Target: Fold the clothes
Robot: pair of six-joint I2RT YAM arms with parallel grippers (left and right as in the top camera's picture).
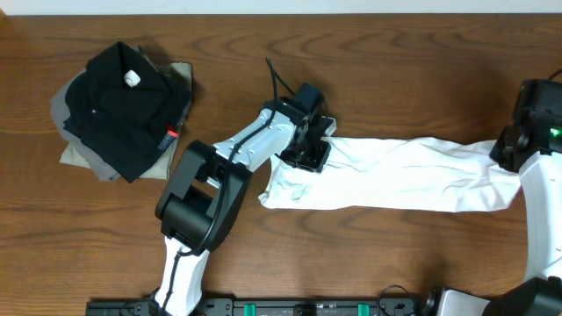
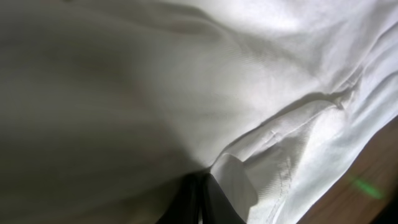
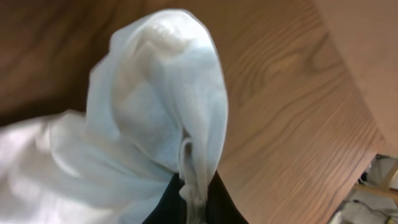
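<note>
The white T-shirt (image 1: 395, 175) lay stretched in a long band across the worktop (image 1: 369, 70), my left fingers (image 2: 186, 208) pinching one end and my right fingers (image 3: 163, 208) clamped on the other.

We see the T-shirt (image 1: 395, 175) as thin white cloth, matt and softly creased. Near the left wrist camera its hem (image 2: 287, 171) shows a fine weave and a row of stitching. The table (image 1: 395, 70) is brown wood with a clear grain, smooth, with a faint sheen. At its far left corner the black garment (image 1: 118, 110) is matt cloth, and the grey garment (image 1: 83, 158) under it is duller cloth. The left arm (image 1: 202, 197) has hard, slightly glossy black and white shells. The right gripper (image 3: 189, 202) looks dark and matt.
</note>
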